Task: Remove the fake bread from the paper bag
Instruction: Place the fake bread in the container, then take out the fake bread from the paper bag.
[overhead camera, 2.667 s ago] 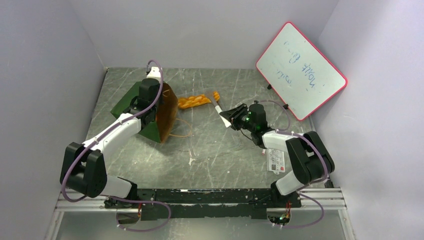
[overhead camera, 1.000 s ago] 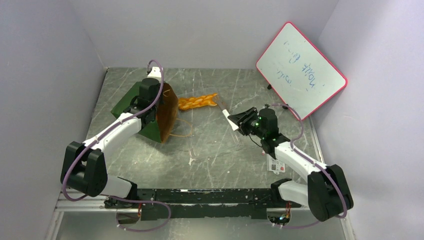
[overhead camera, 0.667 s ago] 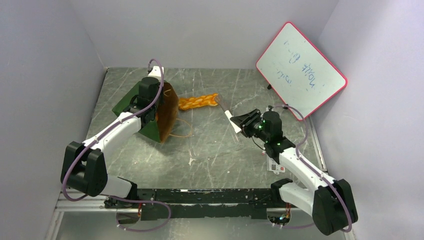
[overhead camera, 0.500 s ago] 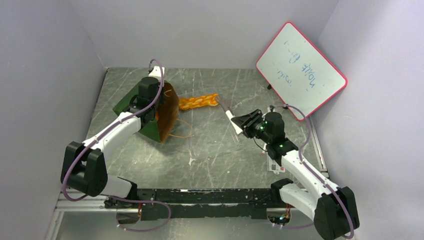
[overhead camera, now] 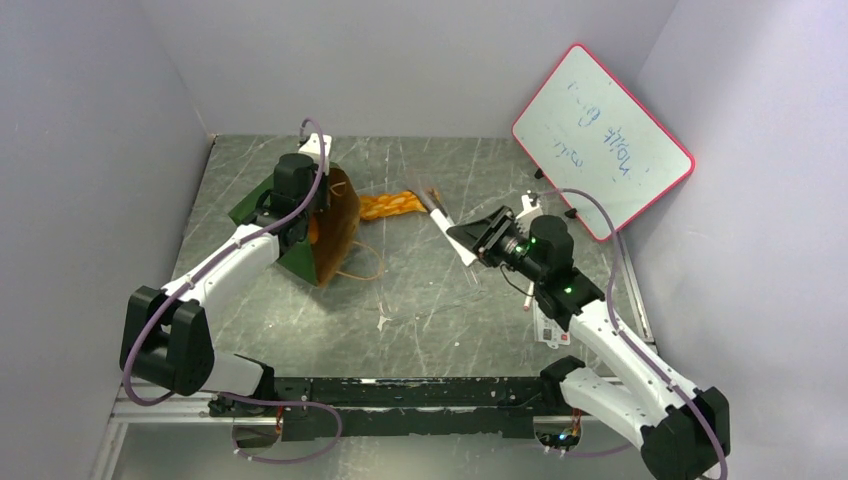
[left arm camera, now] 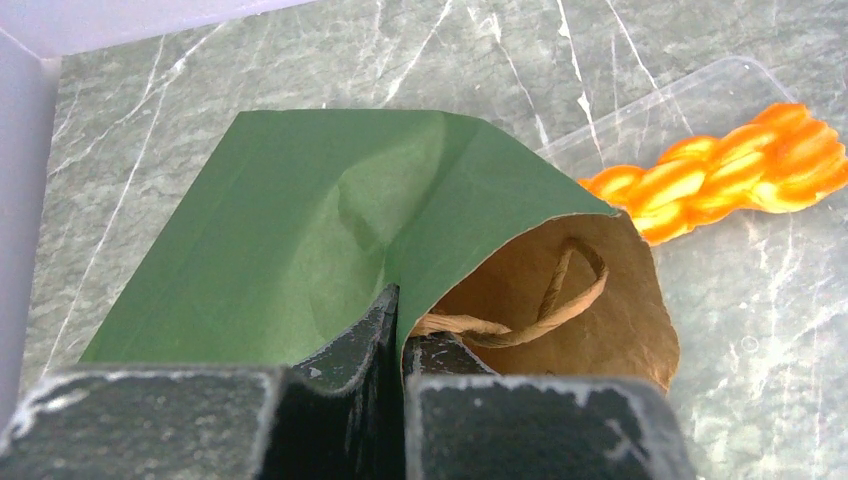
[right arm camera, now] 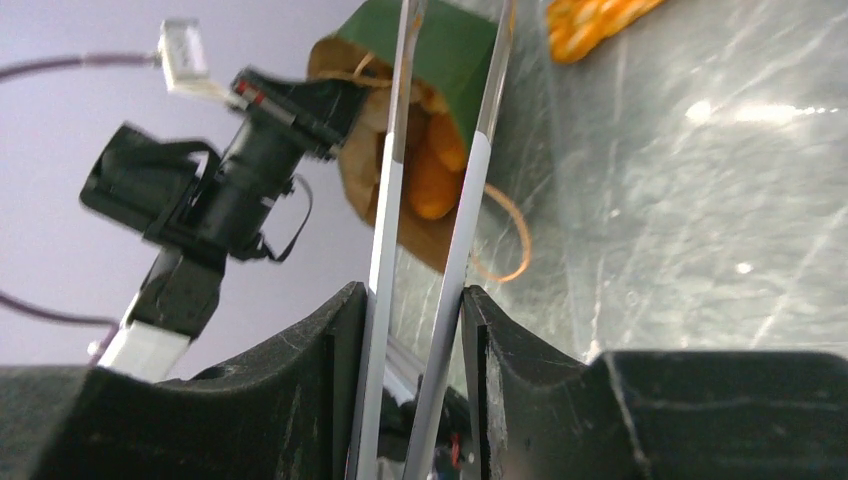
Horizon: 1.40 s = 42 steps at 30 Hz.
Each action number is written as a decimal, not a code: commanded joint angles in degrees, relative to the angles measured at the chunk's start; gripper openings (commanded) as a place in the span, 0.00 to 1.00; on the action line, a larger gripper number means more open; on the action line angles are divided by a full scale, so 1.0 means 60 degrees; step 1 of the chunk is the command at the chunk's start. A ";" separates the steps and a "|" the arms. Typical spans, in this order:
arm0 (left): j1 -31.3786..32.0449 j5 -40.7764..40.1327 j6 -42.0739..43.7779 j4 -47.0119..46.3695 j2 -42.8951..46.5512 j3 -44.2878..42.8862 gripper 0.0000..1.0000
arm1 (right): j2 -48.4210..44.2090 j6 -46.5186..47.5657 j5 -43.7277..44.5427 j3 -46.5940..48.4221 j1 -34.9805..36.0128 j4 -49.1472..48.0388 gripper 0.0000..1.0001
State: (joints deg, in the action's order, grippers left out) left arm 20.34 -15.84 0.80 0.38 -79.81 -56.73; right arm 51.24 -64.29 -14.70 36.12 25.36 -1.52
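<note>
The paper bag lies tipped on the left of the table, dark green outside, brown mouth facing right. My left gripper is shut on its upper rim. A braided fake bread lies on the table just outside the mouth. In the right wrist view, more orange fake bread shows inside the bag. My right gripper is shut on the metal tongs, both tong arms squeezed between its fingers and pointing towards the bag's mouth.
A red-framed whiteboard leans at the back right. A thin tan loop handle trails from the bag onto the table. A clear plastic sheet lies under the braided loaf. A white card lies by the right arm.
My right arm has risen and carried the tongs left and back, their tips now beside the braided loaf. The left gripper has shifted the bag's rim slightly.
</note>
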 commanded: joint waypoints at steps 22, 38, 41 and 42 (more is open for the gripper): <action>-0.0123 0.0591 0.0145 0.0064 0.0069 -0.0510 0.07 | 0.0606 -0.0237 0.1005 0.0611 0.3864 -0.0577 0.41; -0.0125 0.0781 0.0226 -0.0283 0.0416 -0.0129 0.07 | 0.2649 -0.1494 0.0981 0.0508 0.4543 -0.2528 0.41; -0.0138 0.0807 0.0219 -0.0269 0.0504 -0.0076 0.07 | 0.3160 -0.1923 0.0903 0.0562 0.4565 -0.3064 0.41; -0.0138 0.0821 0.0208 -0.0269 0.0536 -0.0057 0.07 | 0.3288 -0.2034 0.0909 0.0602 0.4575 -0.3188 0.41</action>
State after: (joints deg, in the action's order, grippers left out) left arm 19.94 -13.21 1.96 1.98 -79.31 -57.36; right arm 68.60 -72.31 -9.06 38.96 52.25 -12.60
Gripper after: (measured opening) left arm 0.076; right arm 0.420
